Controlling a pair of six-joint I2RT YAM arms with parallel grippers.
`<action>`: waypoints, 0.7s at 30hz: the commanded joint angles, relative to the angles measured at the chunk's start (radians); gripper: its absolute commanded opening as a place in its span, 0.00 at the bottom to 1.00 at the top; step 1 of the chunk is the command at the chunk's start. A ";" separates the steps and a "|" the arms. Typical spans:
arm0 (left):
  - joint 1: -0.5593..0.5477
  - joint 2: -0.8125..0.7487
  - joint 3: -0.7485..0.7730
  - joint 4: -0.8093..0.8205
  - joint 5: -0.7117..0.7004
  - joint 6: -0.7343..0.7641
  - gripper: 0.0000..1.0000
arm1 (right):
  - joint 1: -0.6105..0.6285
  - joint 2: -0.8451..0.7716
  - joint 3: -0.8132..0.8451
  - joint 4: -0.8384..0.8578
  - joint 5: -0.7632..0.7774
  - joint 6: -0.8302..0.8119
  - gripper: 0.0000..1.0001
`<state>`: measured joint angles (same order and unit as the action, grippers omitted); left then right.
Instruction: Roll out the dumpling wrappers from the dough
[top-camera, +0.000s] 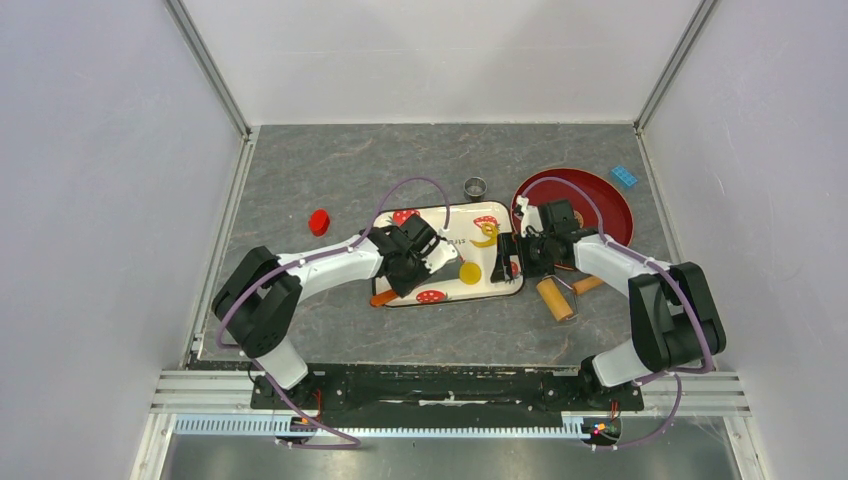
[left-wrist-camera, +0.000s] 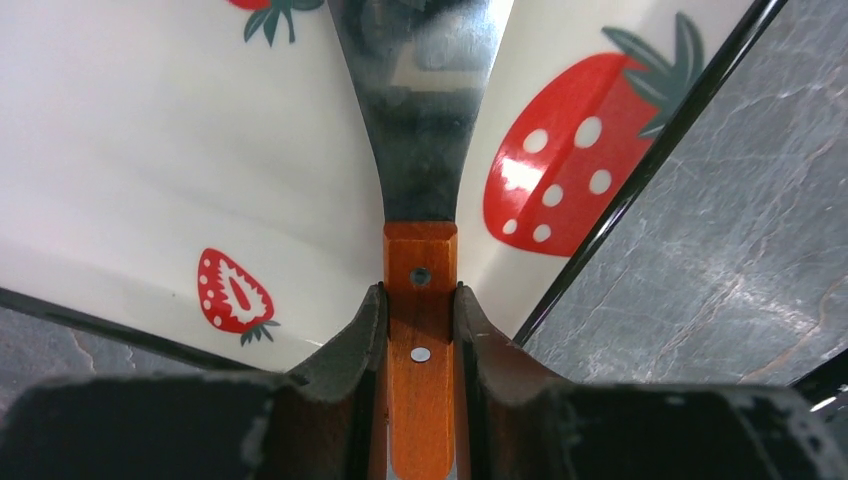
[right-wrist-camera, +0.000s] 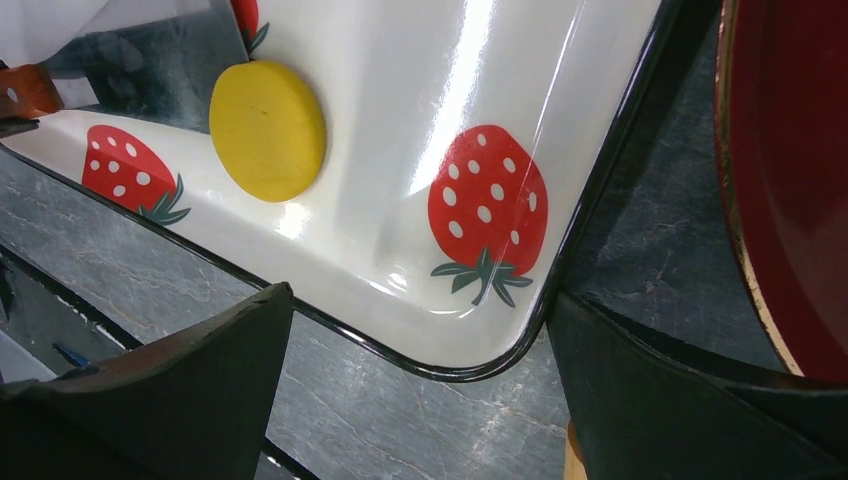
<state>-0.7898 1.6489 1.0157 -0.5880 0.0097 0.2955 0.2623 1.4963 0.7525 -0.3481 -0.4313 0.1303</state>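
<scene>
A round yellow dumpling wrapper (top-camera: 470, 272) lies flat on the strawberry-print tray (top-camera: 505, 285), near its front right; it also shows in the right wrist view (right-wrist-camera: 268, 130). A crescent scrap of dough (top-camera: 487, 233) sits further back on the tray. My left gripper (top-camera: 415, 262) is shut on the wooden handle of a spatula (left-wrist-camera: 421, 350). Its metal blade (left-wrist-camera: 420, 100) reaches over the tray floor toward the wrapper. My right gripper (top-camera: 510, 258) stands wide open around the tray's front right corner (right-wrist-camera: 470, 350), holding nothing.
A tan wooden roller (top-camera: 555, 298) lies on the table right of the tray. A red plate (top-camera: 590, 200) sits behind my right gripper. A small metal ring cutter (top-camera: 475, 186) stands behind the tray, a red cap (top-camera: 319, 222) to its left, a blue piece (top-camera: 625, 176) at the far right.
</scene>
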 joint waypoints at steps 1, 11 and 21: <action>-0.006 -0.037 0.019 0.088 0.069 -0.054 0.02 | 0.011 -0.038 -0.006 -0.018 -0.014 -0.002 0.98; -0.005 -0.100 -0.029 0.149 0.088 -0.074 0.02 | 0.009 -0.124 0.044 -0.045 0.021 0.013 0.98; -0.005 -0.092 0.044 0.087 0.061 -0.085 0.02 | 0.000 -0.239 0.090 -0.068 0.125 0.015 0.98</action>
<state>-0.7925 1.5814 0.9871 -0.4965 0.0628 0.2550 0.2661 1.3186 0.7910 -0.4141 -0.3607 0.1387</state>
